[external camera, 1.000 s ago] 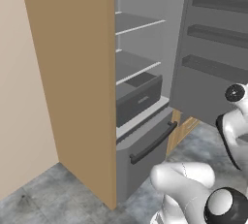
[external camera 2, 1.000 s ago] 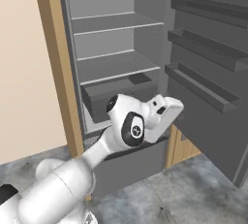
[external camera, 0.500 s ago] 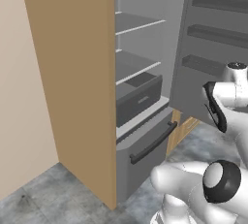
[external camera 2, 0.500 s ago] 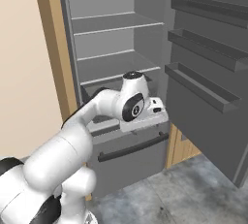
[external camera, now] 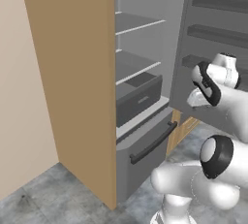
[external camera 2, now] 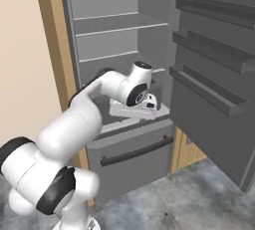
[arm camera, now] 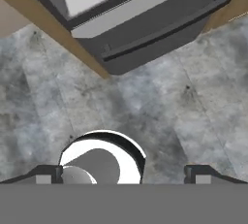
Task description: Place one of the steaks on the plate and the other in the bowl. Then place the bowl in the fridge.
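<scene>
End effector [arm camera: 124,172] is spread wide, nothing gripped, pointed down at the floor [arm camera: 160,106]. Fridge [external camera 2: 119,40] stands open at upper center; no bowl can be spotted. Bowl's probably stiff and light, best pinched by the rim.

I am facing an open fridge while mottled grey stone floor [arm camera: 160,106] is spreading beneath me.

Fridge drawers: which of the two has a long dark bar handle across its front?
The bottom drawer of the fridge: a dark bar runs across its front. The upper drawer has just a small recess.
</scene>
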Controlling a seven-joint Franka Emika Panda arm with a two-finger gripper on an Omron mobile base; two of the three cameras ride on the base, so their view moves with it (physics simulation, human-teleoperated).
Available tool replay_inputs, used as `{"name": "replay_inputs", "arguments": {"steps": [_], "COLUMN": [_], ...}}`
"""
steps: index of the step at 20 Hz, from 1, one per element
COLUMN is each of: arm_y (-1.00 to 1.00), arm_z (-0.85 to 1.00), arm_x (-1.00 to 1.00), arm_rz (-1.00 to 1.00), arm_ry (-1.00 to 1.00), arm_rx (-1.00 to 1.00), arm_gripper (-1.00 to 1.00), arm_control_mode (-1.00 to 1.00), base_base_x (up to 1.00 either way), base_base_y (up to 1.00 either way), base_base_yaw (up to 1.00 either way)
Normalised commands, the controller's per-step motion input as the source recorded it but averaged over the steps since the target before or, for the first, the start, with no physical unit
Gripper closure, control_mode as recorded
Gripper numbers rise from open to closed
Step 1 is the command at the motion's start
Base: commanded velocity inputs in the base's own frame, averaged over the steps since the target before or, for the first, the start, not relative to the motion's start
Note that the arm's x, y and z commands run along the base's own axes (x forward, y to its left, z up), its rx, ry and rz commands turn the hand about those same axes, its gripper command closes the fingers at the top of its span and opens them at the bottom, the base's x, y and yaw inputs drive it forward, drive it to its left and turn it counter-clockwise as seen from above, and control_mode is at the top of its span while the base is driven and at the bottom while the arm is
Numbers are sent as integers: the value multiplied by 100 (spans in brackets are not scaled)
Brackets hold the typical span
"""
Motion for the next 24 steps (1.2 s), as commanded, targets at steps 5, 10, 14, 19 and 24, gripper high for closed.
{"name": "replay_inputs", "arguments": {"steps": [5, 10, 14, 19, 24], "arm_y": [83, 79, 75, 3, 0], "arm_z": [-17, 0, -7, 0, 0], "arm_x": [0, 9, -3, 0, 0], "arm_rz": [-51, -41, -17, -1, 0], "arm_ry": [5, 39, 10, 0, 0], "arm_rx": [-15, -31, -6, 0, 0], "arm_gripper": [-100, -100, -100, -100, -100], "arm_control_mode": [-100, -100, -100, 100, 100], "base_base_x": [0, 0, 0, 0, -18], "base_base_y": [0, 0, 0, 13, -2], "base_base_yaw": [0, 0, 0, -11, -72]}}
